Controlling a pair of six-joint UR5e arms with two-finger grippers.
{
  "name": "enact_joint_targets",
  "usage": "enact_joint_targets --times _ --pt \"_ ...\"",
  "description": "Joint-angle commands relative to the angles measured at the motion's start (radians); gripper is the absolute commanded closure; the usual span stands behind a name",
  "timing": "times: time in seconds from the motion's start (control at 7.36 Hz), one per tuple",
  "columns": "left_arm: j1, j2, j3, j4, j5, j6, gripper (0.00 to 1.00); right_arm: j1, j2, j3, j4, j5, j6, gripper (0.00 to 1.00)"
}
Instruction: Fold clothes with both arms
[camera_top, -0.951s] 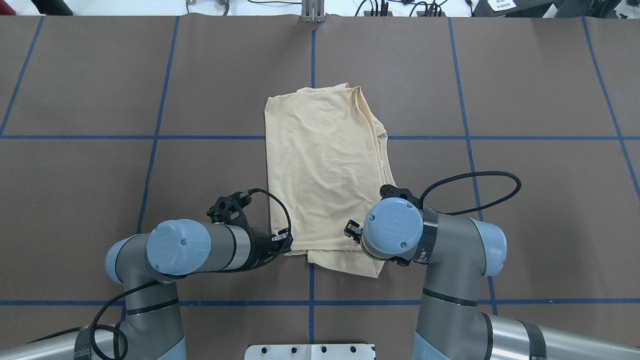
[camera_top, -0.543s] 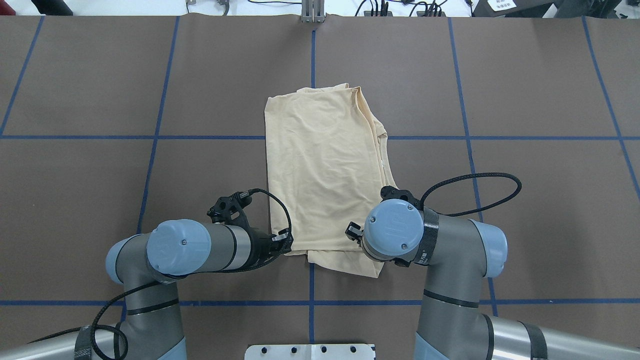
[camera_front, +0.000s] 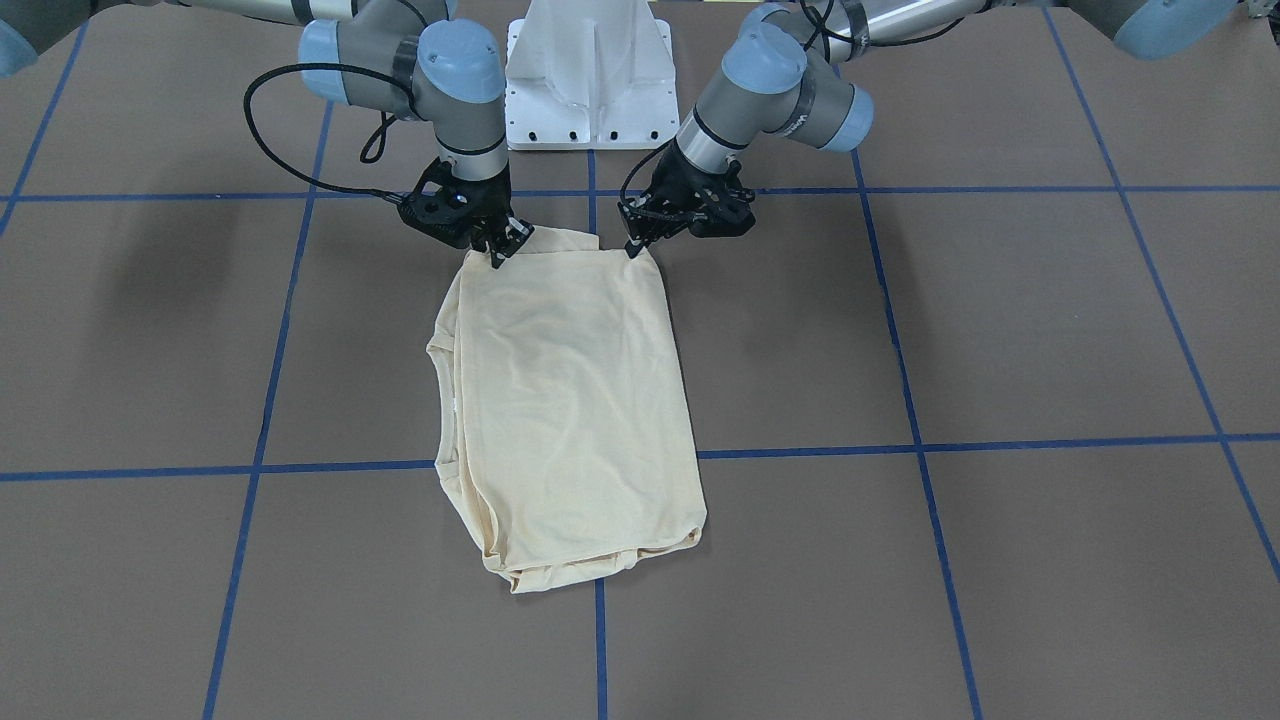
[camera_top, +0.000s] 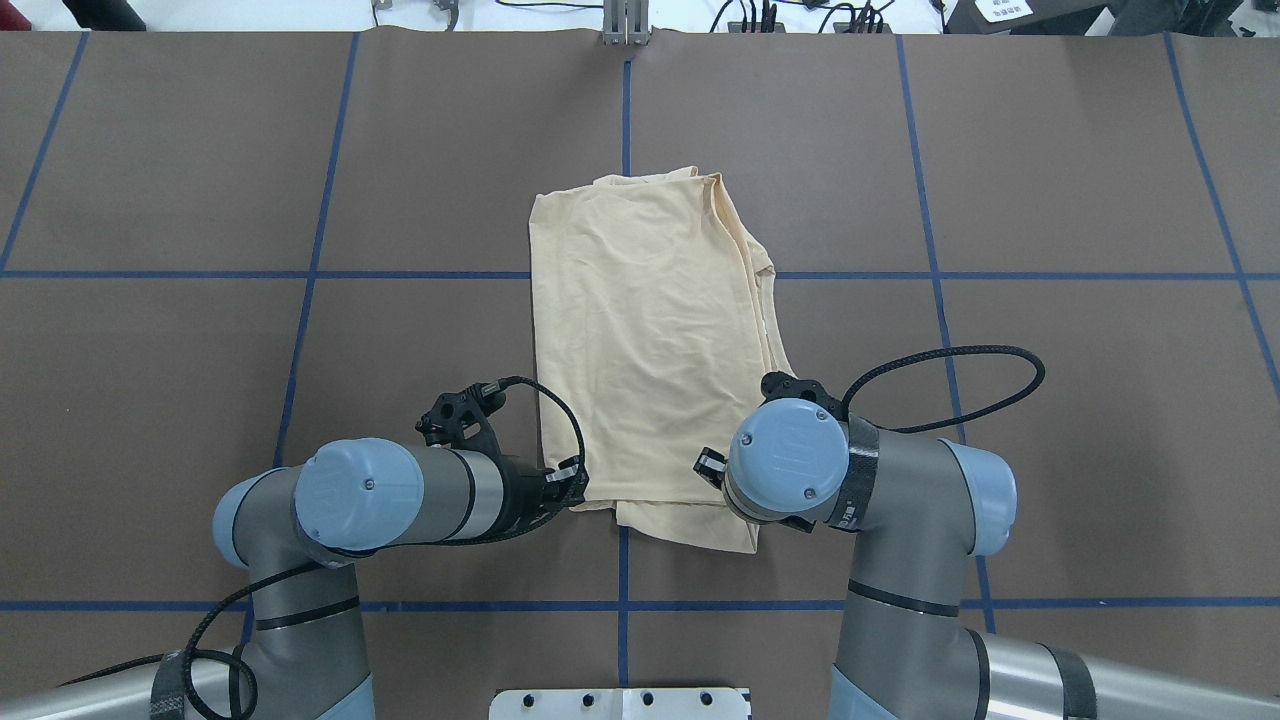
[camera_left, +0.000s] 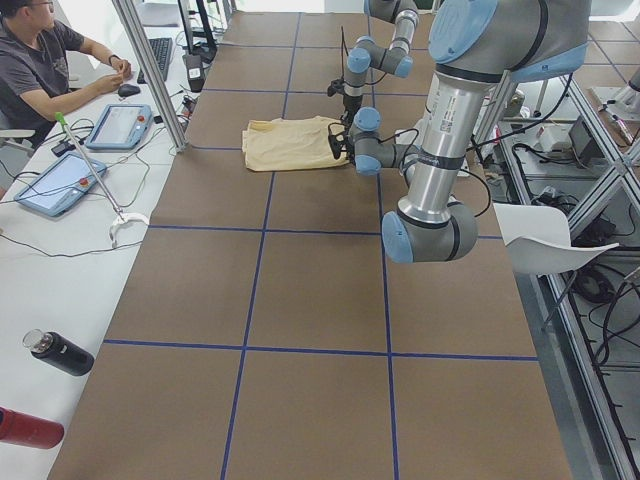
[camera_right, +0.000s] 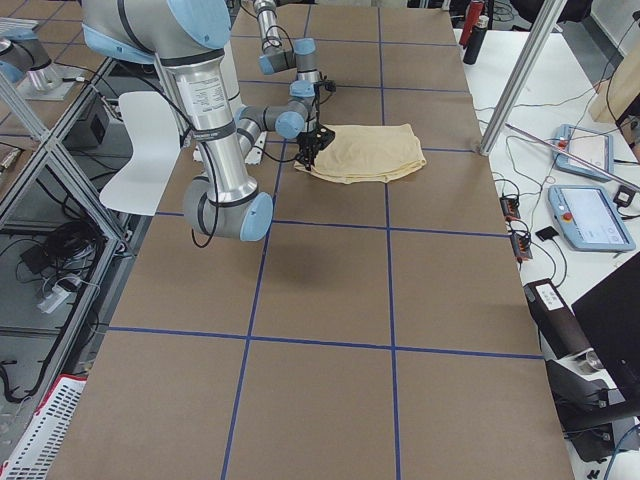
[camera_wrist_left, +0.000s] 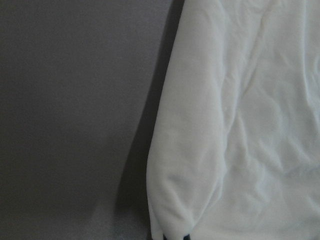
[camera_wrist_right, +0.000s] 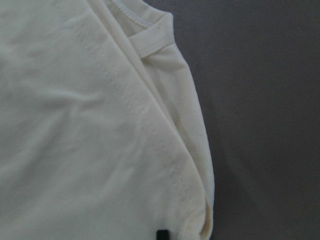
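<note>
A: Where's the shirt (camera_top: 650, 350)?
B: Folded flat on the table (camera_top: 1050, 200), straight out from the white base (camera_front: 588, 70).
A: Jaws?
B: Left gripper (camera_front: 634, 245) is pinched closed on one base-side corner of the shirt. Right gripper (camera_front: 497, 252) is closing on the other base-side corner.

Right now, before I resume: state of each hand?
Left hand: closed on a near corner of the shirt.
Right hand: closing on the shirt's other near corner, as far as shows.

Seated operator (camera_left: 42, 62) near blue-edged tablet (camera_left: 122, 126)
</note>
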Motion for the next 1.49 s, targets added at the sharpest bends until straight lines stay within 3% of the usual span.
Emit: enact_joint_targets --times 0.0,0.27,0.54,0.95,1.36 --pt "0.000 -0.002 0.000 0.000 0.000 0.000 1.00 0.000 0.006 0.001 0.000 0.001 0.000 1.00" --pt "0.000 -0.003 -0.002 0.000 0.000 0.000 1.00 0.000 0.006 0.013 -0.023 0.001 0.000 1.00" --pt "0.000 -0.006 -0.003 0.000 0.000 0.000 1.00 0.005 0.004 0.112 -0.133 0.034 -0.005 1.00" --pt "0.002 0.009 -0.050 0.002 0.000 0.002 1.00 0.008 -0.008 0.137 -0.140 0.047 -0.005 1.00" --pt "0.095 0.011 -0.216 0.191 -0.005 0.002 1.00 -0.014 -0.024 0.153 -0.137 0.050 -0.008 1.00"
